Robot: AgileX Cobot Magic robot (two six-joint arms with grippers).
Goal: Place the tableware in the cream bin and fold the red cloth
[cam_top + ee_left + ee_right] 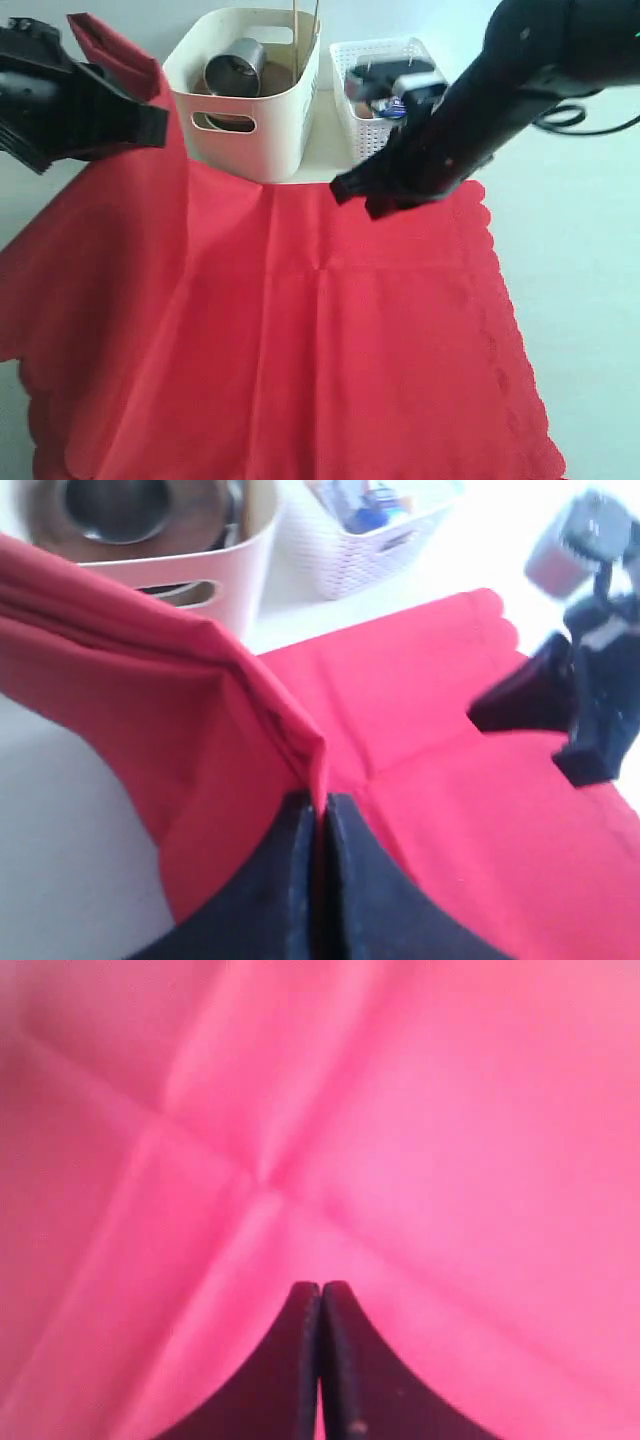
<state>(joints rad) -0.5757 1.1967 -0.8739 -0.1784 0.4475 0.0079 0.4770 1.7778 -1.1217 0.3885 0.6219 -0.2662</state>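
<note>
- The red cloth point(330, 350) lies spread over most of the pale surface point(580, 250). Its scalloped edge point(503, 330) runs down the right side, and its near edge passes out of the exterior view at the bottom.
- The cloth's far edge lies right at the foot of the cream bin point(280, 130). The white lattice basket point(350, 125) stands just beside the bin on the right, also at the far edge.
- There is bare surface to the right of the scalloped edge, and a smaller strip on the left under the left arm. The bin and basket close off the far side.
- The cloth's far-left corner point(100, 45) is raised off the surface, so a sloping fold rises to it from the flat part. The lifted corner hangs near the bin's left wall; whether they touch cannot be told.
- A steel cup point(237, 65) lies tilted in the bin with its mouth facing out. A pair of chopsticks point(296, 40) stands upright against the right wall.
- Left pincer point(318, 805): clenched on a ridge of the cloth, with fabric pinched between the two dark jaws and held above the surface.
- Right pincer point(320, 1288): jaws pressed together with no gap. It points down at the flat cloth near the far edge, just in front of the basket, where creases cross. No fabric shows between the jaws, and the tips are clear of the cloth.
- The two pincers are well apart, with the bin's front wall and the middle of the far edge between them.
</note>
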